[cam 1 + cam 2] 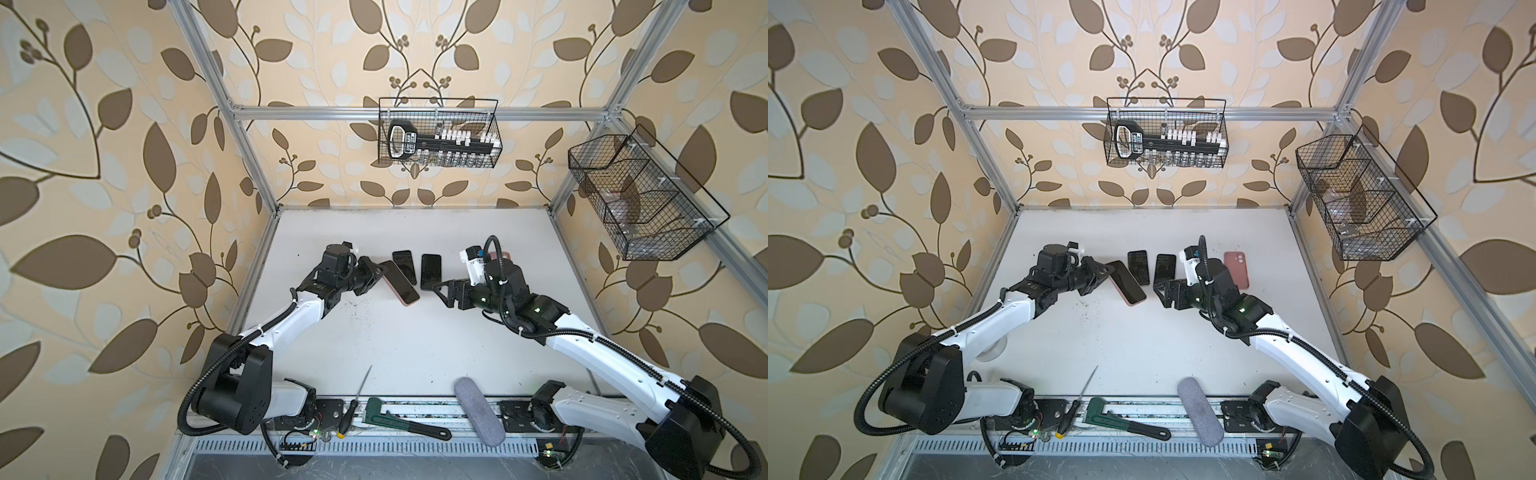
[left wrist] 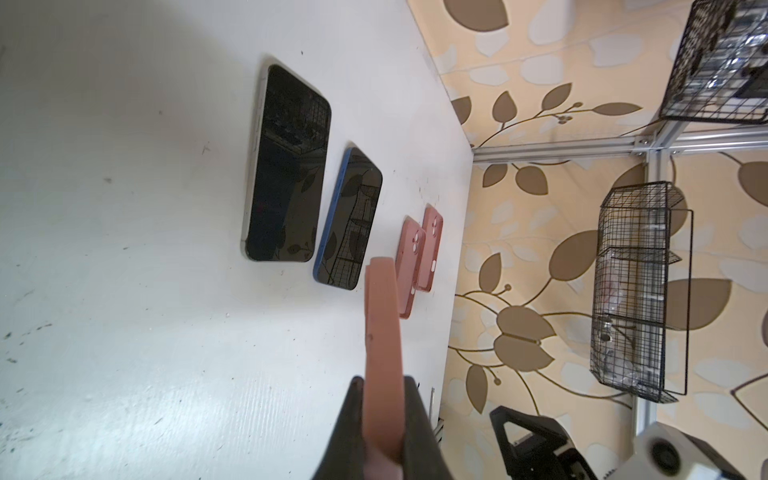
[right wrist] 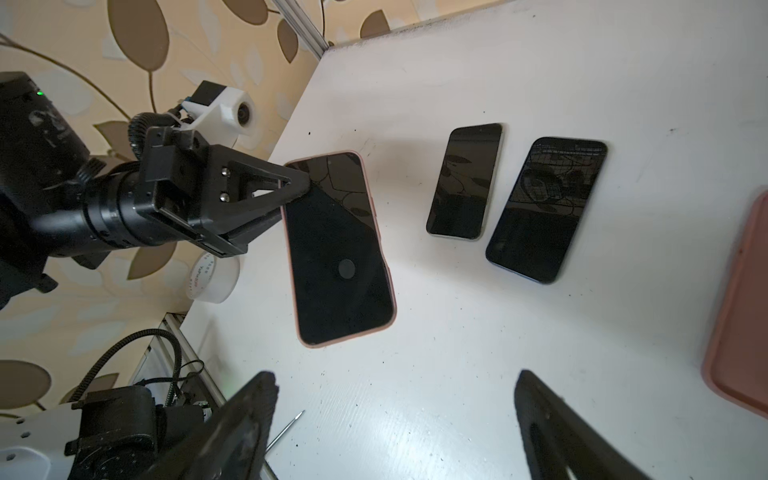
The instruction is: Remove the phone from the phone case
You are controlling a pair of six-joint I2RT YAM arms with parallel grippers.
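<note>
The cased phone (image 1: 400,283) is gripped at its far end by the closed left claw (image 1: 379,270), over the middle of the worktop (image 1: 395,357). Its long axis is seen running diagonally in both top views, from that claw toward the near right, screen up. The right claw (image 1: 441,294) is held wide open near its free end, apart from it.

Two bare phones are counted, side by side: a pale-edged phone (image 3: 465,180) and a blue-edged phone (image 3: 546,208). Two empty cases are counted in the left wrist view, a nearer case (image 2: 410,266) just beside a farther case (image 2: 431,249); in the top left view they are largely hidden by the right arm. Whether the phone's free end touches the worktop cannot be told.
</note>
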